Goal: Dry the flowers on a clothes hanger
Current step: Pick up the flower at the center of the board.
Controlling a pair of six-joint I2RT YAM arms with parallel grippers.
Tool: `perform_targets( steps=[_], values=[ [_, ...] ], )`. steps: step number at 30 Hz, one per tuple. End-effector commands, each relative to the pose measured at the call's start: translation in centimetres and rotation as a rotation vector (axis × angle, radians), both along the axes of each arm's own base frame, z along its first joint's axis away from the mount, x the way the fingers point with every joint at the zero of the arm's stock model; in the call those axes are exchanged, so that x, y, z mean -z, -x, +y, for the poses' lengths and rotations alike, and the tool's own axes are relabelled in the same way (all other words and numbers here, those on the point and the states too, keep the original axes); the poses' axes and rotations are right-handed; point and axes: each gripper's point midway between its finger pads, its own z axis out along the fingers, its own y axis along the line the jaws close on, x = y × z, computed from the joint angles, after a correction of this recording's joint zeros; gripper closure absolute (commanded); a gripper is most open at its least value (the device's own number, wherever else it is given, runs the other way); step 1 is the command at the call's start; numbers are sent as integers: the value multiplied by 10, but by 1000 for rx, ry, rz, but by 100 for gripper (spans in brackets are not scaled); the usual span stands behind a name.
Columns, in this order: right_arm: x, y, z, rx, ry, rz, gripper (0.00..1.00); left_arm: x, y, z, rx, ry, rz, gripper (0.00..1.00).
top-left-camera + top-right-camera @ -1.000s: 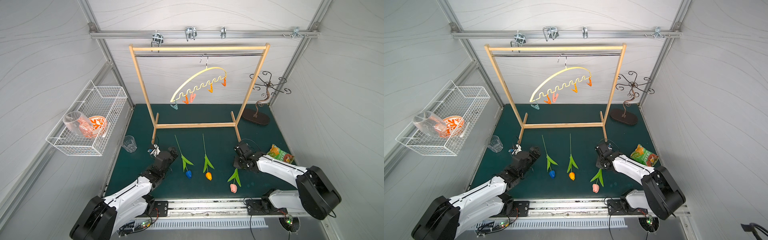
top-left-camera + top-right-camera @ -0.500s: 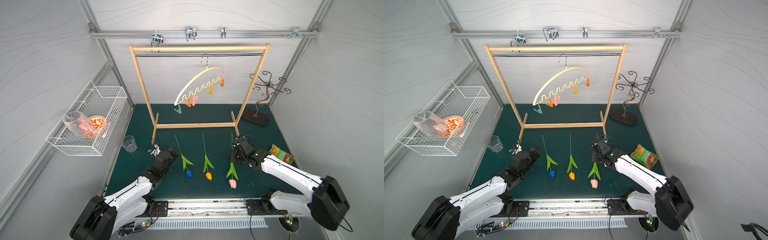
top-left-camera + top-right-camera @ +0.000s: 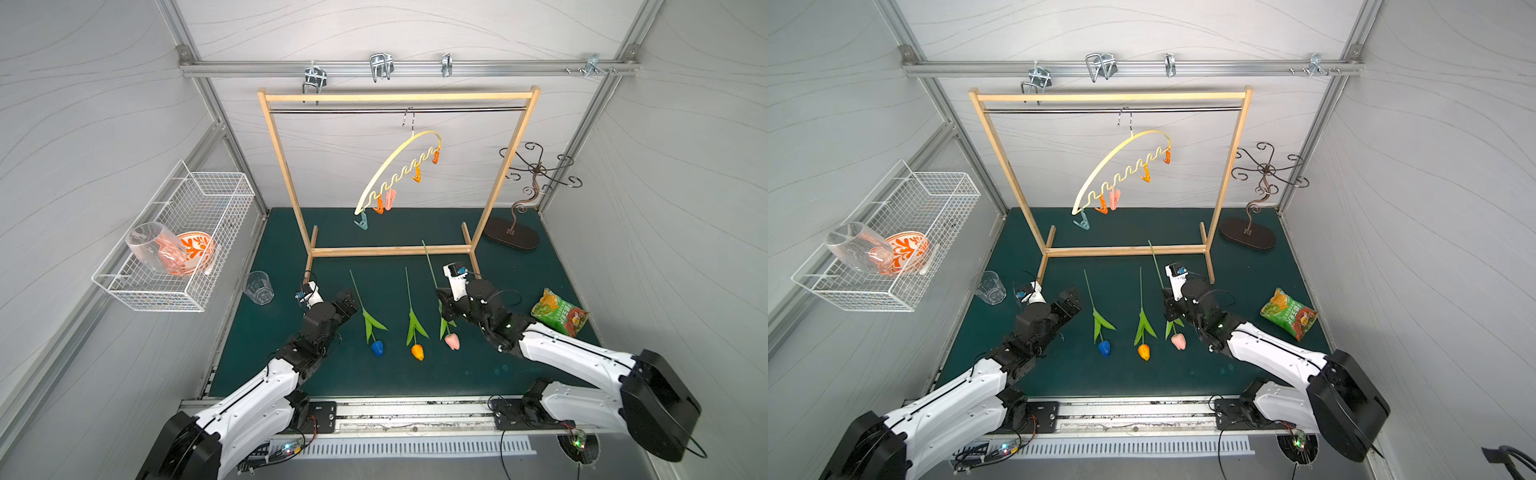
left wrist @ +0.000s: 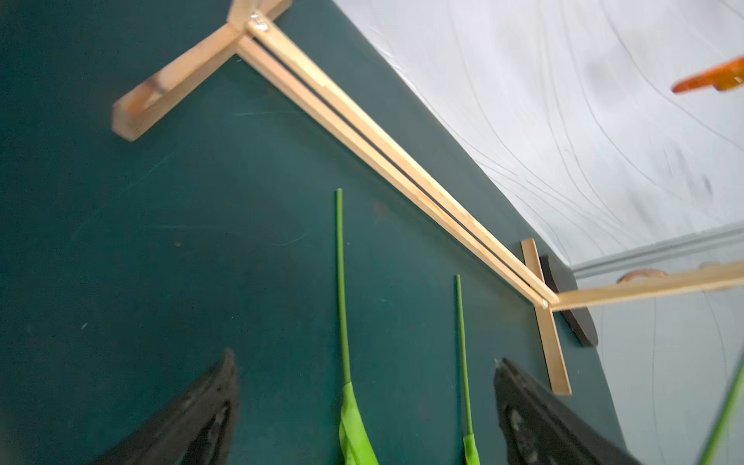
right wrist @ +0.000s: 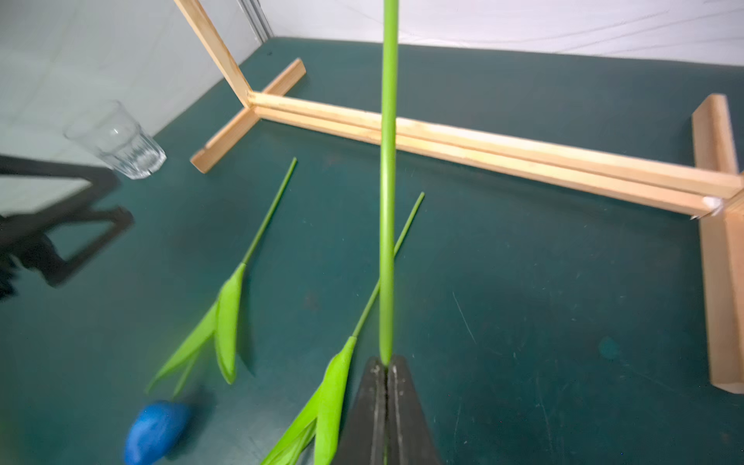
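Bimanual cell seen from above and from both wrists. The right gripper has its jaws shut on the stem of the pale pink tulip, gripping just above the leaves. The free end of the stem runs away from the jaws and, in both top views, crosses the base bar of the wooden rack. Whether the pink head touches the green surface cannot be told.

The left gripper has its jaws spread wide and holds nothing. It sits just beside the stem of the blue tulip. In the left wrist view that stem and the stem of the orange tulip appear between the two dark fingers.

The blue and orange tulips lie flat on the surface, side by side and apart, heads toward the robot and stems toward the rack. The pink tulip is on the orange one's right.

The clothes hanger hangs by its metal hook from the rack's dark rail, strongly tilted, with its low end to the left. Orange and pink clips hang from its wavy bar, and a teal clip hangs at the low tip. No flower is clipped to it.

Periphery: a glass tumbler, a snack packet, a curly metal stand and a wall-mounted wire basket.
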Motion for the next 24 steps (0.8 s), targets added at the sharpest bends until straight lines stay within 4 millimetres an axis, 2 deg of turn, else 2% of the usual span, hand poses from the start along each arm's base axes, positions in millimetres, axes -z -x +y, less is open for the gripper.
perform_targets(
  steps=[1, 5, 9, 11, 14, 18, 24],
  values=[
    [-17, -6, 2, 7, -58, -86, 100, -67, -7, -33, 220, -68, -250, 1],
    [-25, -8, -4, 31, -60, -121, 100, -116, -2, -59, 383, -91, -378, 2],
    [-26, -8, -5, 39, -48, -111, 100, -151, -4, -80, 491, -118, -459, 5],
    [-29, -7, -3, 25, -53, -107, 100, -160, -7, -94, 563, -142, -460, 11],
    [-30, -6, -2, 18, -50, -102, 100, -171, -12, -106, 623, -140, -476, 14],
    [-32, -5, -1, 14, -54, -99, 100, -188, -15, -110, 673, -94, -512, 13],
    [-32, -5, -1, 11, -55, -95, 100, -211, -17, -95, 655, -35, -644, 12]
  ],
)
